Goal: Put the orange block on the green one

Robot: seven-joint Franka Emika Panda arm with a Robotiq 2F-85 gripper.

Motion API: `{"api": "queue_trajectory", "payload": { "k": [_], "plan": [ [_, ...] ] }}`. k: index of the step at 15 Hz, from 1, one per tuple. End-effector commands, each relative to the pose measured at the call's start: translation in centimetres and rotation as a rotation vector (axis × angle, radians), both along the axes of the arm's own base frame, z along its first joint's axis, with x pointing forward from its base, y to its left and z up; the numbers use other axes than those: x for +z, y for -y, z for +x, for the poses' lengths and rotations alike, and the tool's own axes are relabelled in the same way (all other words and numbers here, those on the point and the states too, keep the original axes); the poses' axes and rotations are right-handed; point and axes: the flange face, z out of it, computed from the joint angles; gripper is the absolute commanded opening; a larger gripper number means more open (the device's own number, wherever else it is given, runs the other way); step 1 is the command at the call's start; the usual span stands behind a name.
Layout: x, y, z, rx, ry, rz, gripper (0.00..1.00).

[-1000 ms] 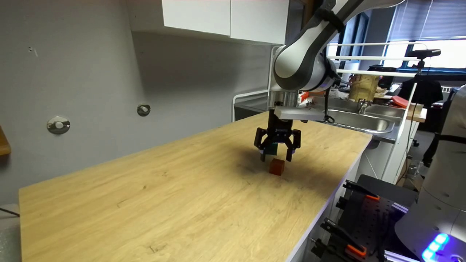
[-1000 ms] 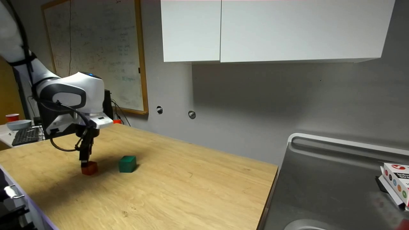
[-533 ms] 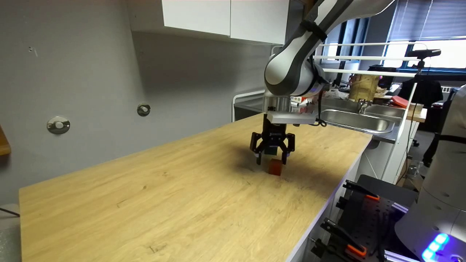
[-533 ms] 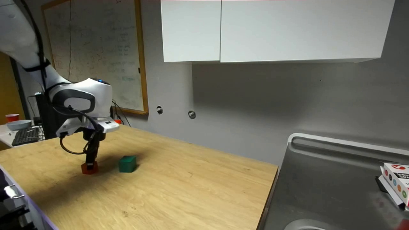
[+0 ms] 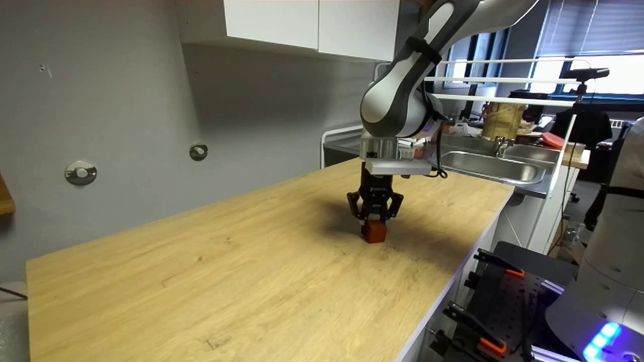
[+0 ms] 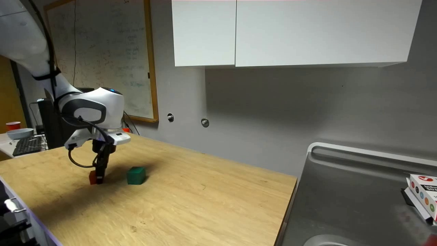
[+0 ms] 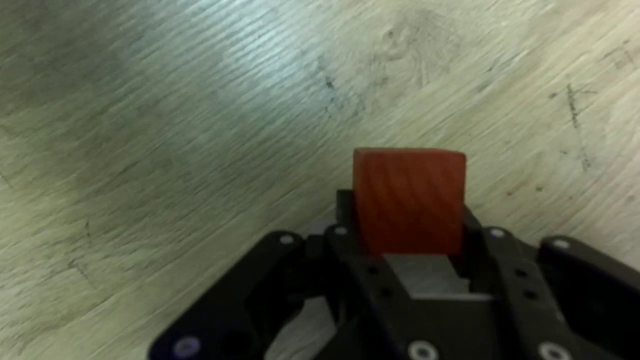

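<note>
The orange block (image 5: 376,232) rests on the wooden tabletop, and my gripper (image 6: 99,179) has come straight down around it. In the wrist view, dark fingers (image 7: 345,205) press against two opposite sides of the orange block (image 7: 410,200), so the jaws are shut on it. An exterior view shows the green one (image 6: 136,175), a teal-green cube standing alone on the table, a short gap away from the gripper. The gripper hides that cube in an exterior view, and it is outside the wrist view.
White wall cabinets (image 6: 293,34) hang above the table (image 5: 241,271) along the grey wall. Past the table's end lie a steel sink (image 5: 493,166) and a dark counter (image 6: 341,205) with a small white box (image 6: 425,193).
My gripper has moved sideways and down over the orange block, and its jaws have gone from wide open to shut on it. The block has shifted slightly; the green cube has stayed put.
</note>
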Motion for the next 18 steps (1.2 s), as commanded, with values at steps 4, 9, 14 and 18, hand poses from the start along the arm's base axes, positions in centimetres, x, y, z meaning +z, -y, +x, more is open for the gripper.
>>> {"api": "queue_trajectory", "payload": {
  "k": [4,9,14,18],
  "plan": [
    [3.0,2.3,1.6,-0.047,0.047,-0.003,0.19],
    [6.5,6.3,2.9,-0.121,0.112,-0.003,0.19],
    [8.2,9.9,3.8,-0.189,0.136,-0.005,0.19],
    [8.1,12.2,4.1,-0.233,0.124,-0.005,0.19]
  ]
}}
